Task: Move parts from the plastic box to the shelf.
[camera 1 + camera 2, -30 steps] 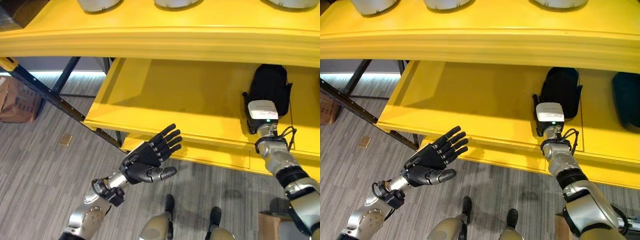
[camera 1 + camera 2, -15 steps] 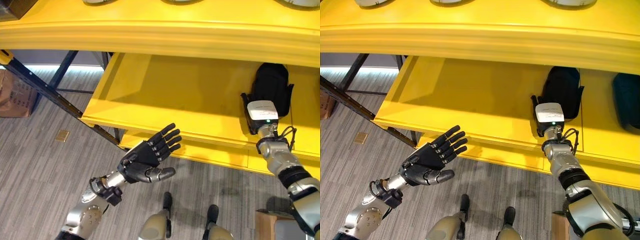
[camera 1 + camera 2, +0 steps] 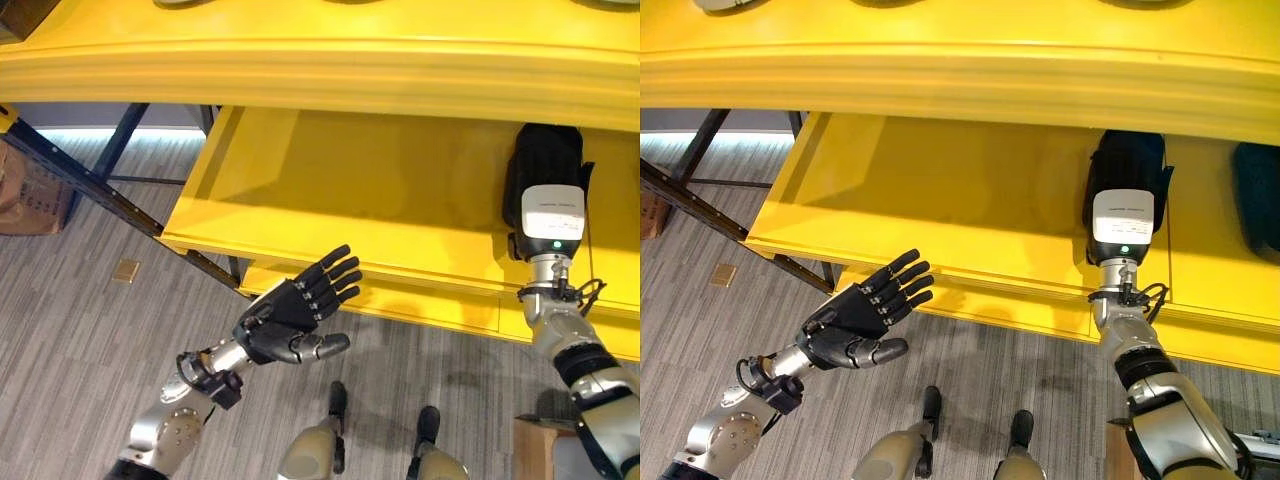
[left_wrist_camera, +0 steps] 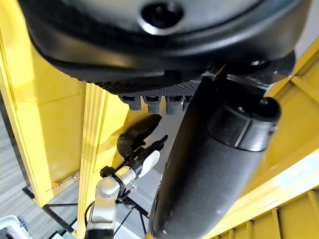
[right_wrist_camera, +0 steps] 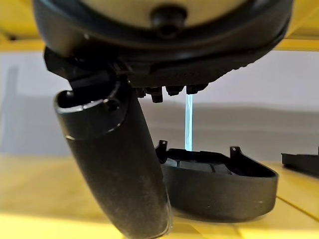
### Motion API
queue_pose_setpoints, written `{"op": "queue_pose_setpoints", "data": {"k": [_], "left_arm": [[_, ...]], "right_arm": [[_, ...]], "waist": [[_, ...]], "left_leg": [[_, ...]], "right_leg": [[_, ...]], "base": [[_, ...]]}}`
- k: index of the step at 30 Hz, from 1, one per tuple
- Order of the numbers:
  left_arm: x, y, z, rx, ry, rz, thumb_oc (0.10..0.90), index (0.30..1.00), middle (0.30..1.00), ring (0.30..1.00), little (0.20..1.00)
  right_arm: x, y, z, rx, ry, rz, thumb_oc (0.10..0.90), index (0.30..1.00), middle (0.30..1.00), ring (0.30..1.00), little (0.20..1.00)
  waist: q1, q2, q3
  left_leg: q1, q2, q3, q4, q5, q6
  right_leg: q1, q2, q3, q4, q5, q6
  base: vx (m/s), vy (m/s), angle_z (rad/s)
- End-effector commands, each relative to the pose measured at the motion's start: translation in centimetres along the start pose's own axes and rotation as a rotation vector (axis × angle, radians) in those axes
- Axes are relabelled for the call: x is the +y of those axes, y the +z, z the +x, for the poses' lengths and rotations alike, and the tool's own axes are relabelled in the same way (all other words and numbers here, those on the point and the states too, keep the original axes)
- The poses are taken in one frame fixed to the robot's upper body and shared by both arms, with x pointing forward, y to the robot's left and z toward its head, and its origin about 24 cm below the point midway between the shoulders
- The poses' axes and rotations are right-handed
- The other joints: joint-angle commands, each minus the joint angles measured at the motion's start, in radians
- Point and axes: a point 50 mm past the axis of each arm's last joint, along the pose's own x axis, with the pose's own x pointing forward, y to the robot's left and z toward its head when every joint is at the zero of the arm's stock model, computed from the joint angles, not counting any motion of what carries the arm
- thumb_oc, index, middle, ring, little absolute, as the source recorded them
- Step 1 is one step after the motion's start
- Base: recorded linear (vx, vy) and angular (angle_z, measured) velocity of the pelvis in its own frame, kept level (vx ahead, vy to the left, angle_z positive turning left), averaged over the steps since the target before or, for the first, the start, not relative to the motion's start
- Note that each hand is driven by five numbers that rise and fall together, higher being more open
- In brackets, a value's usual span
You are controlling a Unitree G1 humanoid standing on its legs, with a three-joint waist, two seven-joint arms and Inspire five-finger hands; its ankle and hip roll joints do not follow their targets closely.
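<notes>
Far left, a brown cardboard box (image 3: 35, 195) sits on the grey carpet floor (image 3: 80, 340) beside a dark frame leg (image 3: 110, 195). The left hand (image 3: 290, 318) hangs palm-down, fingers straight and spread, holding nothing, just in front of the yellow shelf (image 3: 350, 190), which has two decks. On to the right: one black part (image 3: 1127, 170) lies on the lower deck, long axis running front to back, its far end tucked under the upper deck. The right hand (image 5: 164, 74) sits over the part's near end, with the part just past its thumb (image 5: 119, 169) in the wrist view; those fingers are open and do not grip it. Further right, a second dark part (image 3: 1260, 200) rests on the same deck.
</notes>
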Motion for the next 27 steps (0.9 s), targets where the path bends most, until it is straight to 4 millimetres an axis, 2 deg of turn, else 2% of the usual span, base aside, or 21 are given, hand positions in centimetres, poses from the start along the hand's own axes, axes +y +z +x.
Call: {"op": "queue_pose_setpoints", "data": {"k": [1, 3, 11, 14, 16, 17, 20, 22, 27], "left_arm": [[-2.1, 3.5, 1.9, -0.21, -0.151, 0.062, 0.9, 1.0, 1.0, 1.0, 1.0], [-2.1, 3.3, 1.8, -0.213, -0.148, 0.06, 0.9, 1.0, 1.0, 1.0, 1.0], [-2.1, 2.9, 2.0, -0.204, -0.155, 0.05, 0.9, 1.0, 1.0, 1.0, 1.0], [-2.2, 2.6, 1.8, -0.208, -0.144, 0.052, 0.9, 1.0, 1.0, 1.0, 1.0], [-2.3, 2.5, 1.6, -0.228, -0.118, 0.056, 0.9, 1.0, 1.0, 1.0, 1.0], [-2.3, 2.5, 1.5, -0.23, -0.112, 0.057, 0.9, 1.0, 1.0, 1.0, 1.0], [-2.5, 2.4, 0.9, -0.259, -0.081, 0.055, 0.9, 1.0, 1.0, 1.0, 1.0], [-2.6, 2.2, 0.2, -0.28, -0.066, 0.053, 0.9, 1.0, 1.0, 1.0, 1.0], [-2.5, 1.6, -1.2, -0.303, -0.043, 0.041, 0.9, 1.0, 1.0, 1.0, 1.0]], "right_arm": [[-3.1, -0.2, 3.0, -0.006, -0.122, 0.02, 0.9, 1.0, 1.0, 1.0, 1.0], [-1.8, -0.4, 2.4, 0.075, 0.014, 0.064, 0.9, 1.0, 1.0, 1.0, 1.0], [-1.1, -0.2, 2.6, 0.086, 0.049, 0.031, 0.9, 1.0, 1.0, 1.0, 1.0], [-2.3, 1.7, 2.9, -0.014, -0.023, 0.11, 0.9, 1.0, 1.0, 1.0, 1.0], [-5.5, 4.3, 2.8, -0.183, -0.226, 0.175, 0.9, 1.0, 1.0, 1.0, 1.0], [-5.9, 4.5, 2.5, -0.2, -0.25, 0.189, 0.9, 1.0, 1.0, 1.0, 1.0], [-6.9, 4.6, 0.1, -0.247, -0.307, 0.283, 0.9, 1.0, 1.0, 1.0, 1.0], [-6.7, 4.7, -2.6, -0.27, -0.291, 0.349, 0.9, 1.0, 1.0, 1.0, 1.0], [-4.1, 4.3, -7.1, -0.199, -0.019, 0.515, 0.9, 1.0, 1.0, 1.0, 1.0]], "waist": [[-0.008, -0.016, -0.052], [-0.011, -0.016, -0.05], [-0.004, -0.012, -0.054], [-0.011, -0.014, -0.058], [-0.031, -0.017, -0.065], [-0.035, -0.018, -0.068], [-0.064, -0.022, -0.079], [-0.086, -0.028, -0.093], [-0.126, -0.054, -0.133]], "left_leg": [[0.024, 0.001, 0.009, 0.062, -0.124, -0.01], [0.032, 0.003, 0.011, 0.061, -0.124, -0.009], [0.04, 0.006, 0.013, 0.059, -0.123, -0.009], [0.044, 0.007, 0.016, 0.057, -0.122, -0.009], [0.049, 0.011, 0.025, 0.055, -0.121, -0.01], [0.05, 0.011, 0.026, 0.055, -0.123, -0.009], [0.058, 0.011, 0.038, 0.054, -0.13, -0.007], [0.067, 0.012, 0.054, 0.053, -0.134, -0.004], [0.109, 0.014, 0.085, 0.04, -0.145, -0.001]], "right_leg": [[-0.058, 0.0, 0.041, 0.098, -0.072, -0.012], [-0.053, -0.001, 0.043, 0.099, -0.072, -0.014], [-0.048, -0.004, 0.039, 0.1, -0.071, -0.018], [-0.045, -0.001, 0.043, 0.098, -0.072, -0.019], [-0.045, 0.002, 0.052, 0.1, -0.074, -0.019], [-0.045, 0.003, 0.054, 0.101, -0.075, -0.019], [-0.047, 0.007, 0.07, 0.101, -0.081, -0.017], [-0.04, 0.01, 0.083, 0.093, -0.08, -0.015], [-0.003, 0.016, 0.116, 0.059, -0.068, -0.005]], "base": [[0.01, 0.018, -0.04], [0.02, 0.024, -0.09], [0.0, 0.004, -0.01], [0.01, 0.014, 0.0], [0.04, 0.067, -0.02], [0.03, 0.073, -0.03], [0.01, 0.086, -0.13], [0.0, 0.115, -0.16], [0.0, 0.129, -0.22]]}}
